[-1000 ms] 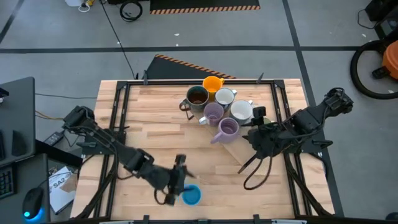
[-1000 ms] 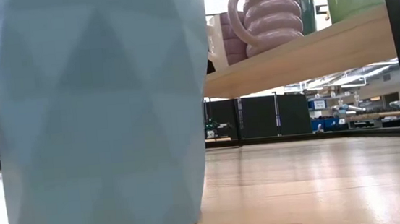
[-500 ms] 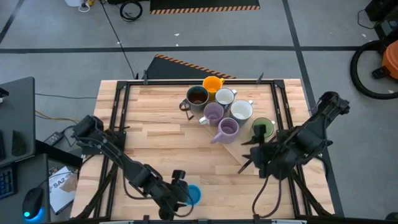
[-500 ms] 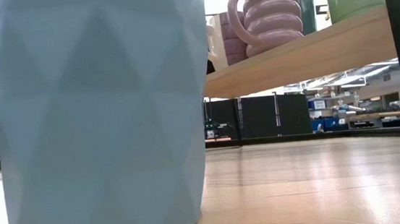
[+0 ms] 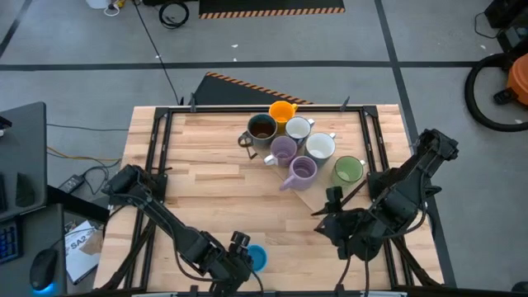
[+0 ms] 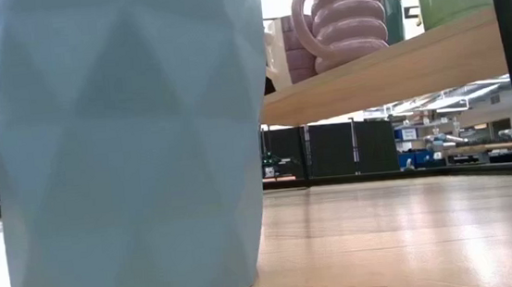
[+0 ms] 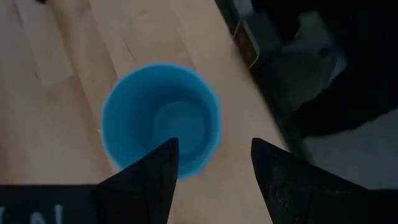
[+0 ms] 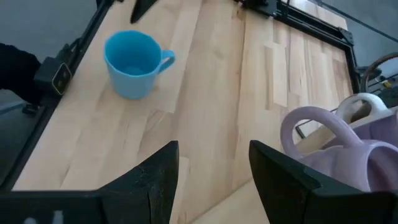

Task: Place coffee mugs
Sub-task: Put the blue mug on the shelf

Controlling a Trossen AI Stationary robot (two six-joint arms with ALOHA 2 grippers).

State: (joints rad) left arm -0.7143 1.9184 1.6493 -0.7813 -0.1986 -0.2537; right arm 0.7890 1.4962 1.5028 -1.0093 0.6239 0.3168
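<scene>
Left gripper (image 7: pixel 211 163) hangs open over the blue mug (image 5: pixel 255 258) at the table's near edge — best straddle one wall squarely; right gripper (image 5: pixel 328 221), empty, waits right.

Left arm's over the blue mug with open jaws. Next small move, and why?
Probably lower the left gripper so its open jaws straddle the wall of the blue mug, then close. The mug stands upright and alone near the table's front edge, away from the other mugs on the raised board, and nothing grips it. The right gripper waits open.
</scene>
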